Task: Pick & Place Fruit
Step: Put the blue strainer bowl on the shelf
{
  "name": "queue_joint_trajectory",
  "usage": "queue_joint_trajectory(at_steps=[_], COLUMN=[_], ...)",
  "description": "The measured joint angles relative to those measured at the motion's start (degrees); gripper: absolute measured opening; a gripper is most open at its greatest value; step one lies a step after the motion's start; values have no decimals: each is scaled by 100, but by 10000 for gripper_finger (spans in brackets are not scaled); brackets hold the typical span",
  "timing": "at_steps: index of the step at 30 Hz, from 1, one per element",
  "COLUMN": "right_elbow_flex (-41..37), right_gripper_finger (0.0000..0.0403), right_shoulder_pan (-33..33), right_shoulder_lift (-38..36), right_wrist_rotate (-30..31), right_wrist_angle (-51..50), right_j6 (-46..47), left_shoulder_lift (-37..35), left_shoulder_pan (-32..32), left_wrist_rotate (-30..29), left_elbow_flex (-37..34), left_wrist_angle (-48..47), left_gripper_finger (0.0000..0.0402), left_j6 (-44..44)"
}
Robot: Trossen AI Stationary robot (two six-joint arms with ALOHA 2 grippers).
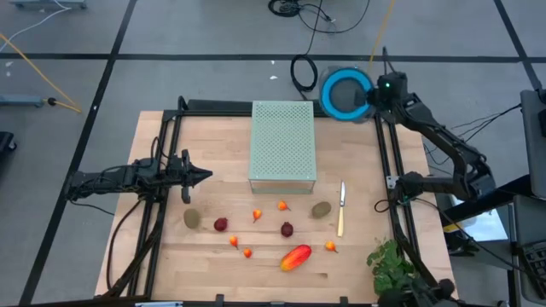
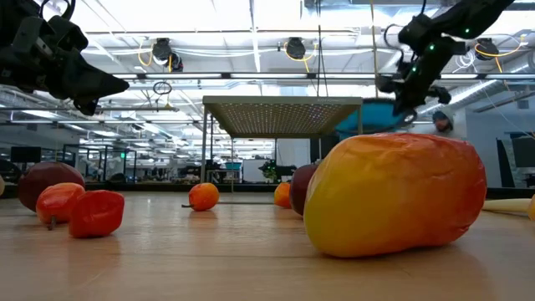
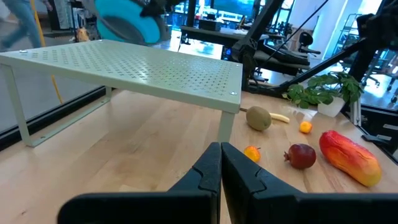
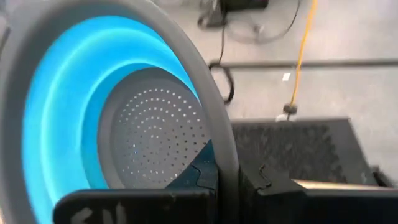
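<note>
The right gripper (image 4: 227, 177) is up past the far right corner of the table (image 1: 171, 256). Its fingers pinch the grey rim of a blue bowl (image 1: 345, 92) (it has a grey bottom full of small holes), and the bowl hangs in the air over the floor.

The left gripper (image 1: 205, 176) sits over the left side of the table, fingers pressed together, holding nothing.

The fruit lies on the wood in front of a pale green rack (image 1: 283, 143). The mango (image 1: 295, 257) is nearest the front edge. One kiwi (image 1: 193, 218) is on the left and one kiwi (image 1: 321, 208) is on the right, beside a knife (image 1: 341, 209). Two dark red balls (image 1: 221, 224) and some tiny orange ones (image 1: 282, 205) lie between them. A leafy bunch (image 1: 391, 261) sits in the front right corner.
</note>
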Motion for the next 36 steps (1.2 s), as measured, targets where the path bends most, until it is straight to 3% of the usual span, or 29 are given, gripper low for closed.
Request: queue_joint_trajectory(at_steps=[8,28,36], right_elbow_flex=[0,0,0], right_gripper_finger=[5,6,7], right_shoulder_pan=[-4,2,11], right_shoulder_lift=[-378,-436,-436], right_wrist_rotate=[281,539,-460], right_wrist_angle=[824,1491,2540], right_j6=[182,234,422], left_shoulder_lift=[0,0,0], left_shoulder_pan=[0,-2,-2], left_wrist_rotate=[9,3,1], left_elbow_flex=[0,0,0], left_wrist_angle=[-1,0,0], left_gripper_finger=[10,10,10], left_j6=[0,2,2])
